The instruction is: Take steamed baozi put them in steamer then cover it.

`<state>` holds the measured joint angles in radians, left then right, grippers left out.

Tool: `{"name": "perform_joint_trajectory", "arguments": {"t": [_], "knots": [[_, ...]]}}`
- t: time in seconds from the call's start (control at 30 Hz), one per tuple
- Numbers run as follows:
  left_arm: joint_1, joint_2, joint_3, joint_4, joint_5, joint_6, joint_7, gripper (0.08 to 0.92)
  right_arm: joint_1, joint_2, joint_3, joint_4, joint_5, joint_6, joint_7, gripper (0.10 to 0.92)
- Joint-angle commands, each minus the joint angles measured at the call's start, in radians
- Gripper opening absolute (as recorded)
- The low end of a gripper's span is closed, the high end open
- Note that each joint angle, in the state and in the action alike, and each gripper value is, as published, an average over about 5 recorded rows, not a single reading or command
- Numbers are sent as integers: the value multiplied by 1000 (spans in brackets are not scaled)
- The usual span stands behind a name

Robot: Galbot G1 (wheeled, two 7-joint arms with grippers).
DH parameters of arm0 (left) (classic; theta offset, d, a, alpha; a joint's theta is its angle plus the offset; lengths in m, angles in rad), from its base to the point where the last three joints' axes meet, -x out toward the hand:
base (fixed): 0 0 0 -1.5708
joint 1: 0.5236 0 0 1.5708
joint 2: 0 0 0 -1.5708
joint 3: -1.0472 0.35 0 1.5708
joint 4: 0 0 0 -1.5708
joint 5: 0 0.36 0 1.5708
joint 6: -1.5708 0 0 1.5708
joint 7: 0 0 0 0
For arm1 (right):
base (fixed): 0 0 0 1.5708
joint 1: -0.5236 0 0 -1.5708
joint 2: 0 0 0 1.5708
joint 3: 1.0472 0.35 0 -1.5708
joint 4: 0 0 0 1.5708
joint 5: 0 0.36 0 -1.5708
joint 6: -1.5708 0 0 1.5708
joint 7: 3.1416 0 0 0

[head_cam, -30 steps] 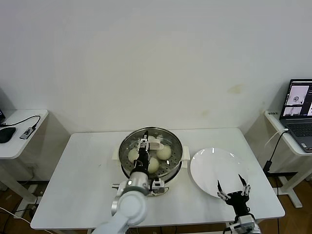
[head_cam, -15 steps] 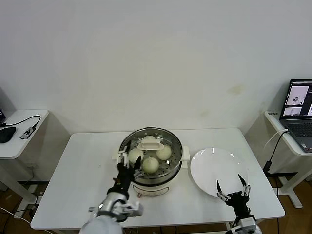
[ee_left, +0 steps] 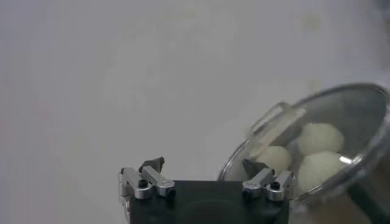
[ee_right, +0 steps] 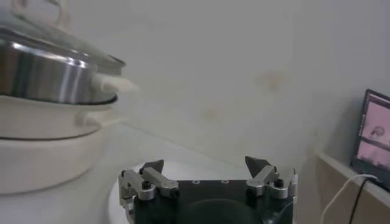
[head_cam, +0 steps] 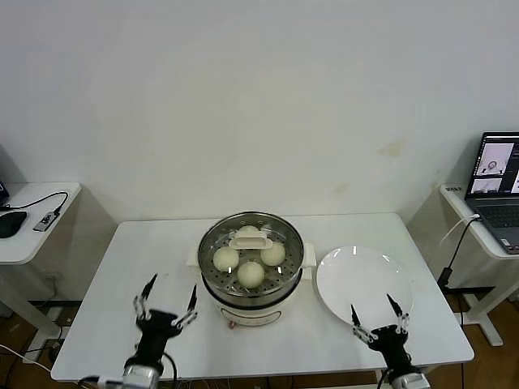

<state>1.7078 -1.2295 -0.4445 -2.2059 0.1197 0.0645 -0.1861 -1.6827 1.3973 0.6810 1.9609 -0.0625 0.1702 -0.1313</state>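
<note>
The steamer stands mid-table, a shiny steel pot on a white base. The clear glass cover sits on it, its cream handle on top. Several steamed baozi show through the glass. My left gripper hangs open and empty over the table's front left, apart from the steamer. In the left wrist view the left gripper points toward the cover and the baozi. My right gripper is open and empty at the plate's near edge. In the right wrist view the steamer stands beyond the right gripper.
A flat white plate lies right of the steamer. A laptop sits on a side table at far right. Another side table at far left holds a mouse and a cable. Bare tabletop lies left of the steamer.
My left gripper let go of the cover's handle, opened, and drew back from the steamer to the table's front left. The cover stays on the pot. The right gripper shifted slightly.
</note>
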Motion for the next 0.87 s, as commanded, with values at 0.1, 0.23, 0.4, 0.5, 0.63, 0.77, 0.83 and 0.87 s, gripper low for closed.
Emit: {"name": "perform_joint_trajectory", "arguments": {"t": [0.1, 0.23, 0.4, 0.5, 0.63, 0.77, 0.83, 0.87], "knots": [[256, -42, -97, 66, -358, -212, -29, 823, -83, -51, -35, 29, 146, 28, -16, 823], [254, -41, -99, 83, -364, -215, -3, 823, -95, -55, -29, 33, 160, 27, -20, 823], [240, -35, -108, 105, -371, -195, 21, 823, -97, -54, -30, 40, 154, 20, -18, 823], [228, -28, -113, 108, -373, -169, 34, 823, -95, -55, -32, 45, 147, 17, -12, 823], [211, -25, -115, 112, -366, -152, 47, 823, -90, -54, -34, 46, 158, 6, -10, 823], [201, -23, -118, 111, -366, -140, 58, 823, -91, -56, -34, 53, 148, -14, -9, 823], [199, -19, -119, 111, -365, -137, 62, 823, -92, -56, -34, 57, 149, -20, -6, 823], [198, -18, -119, 111, -365, -136, 63, 823, -92, -56, -34, 58, 150, -21, -5, 823]]}}
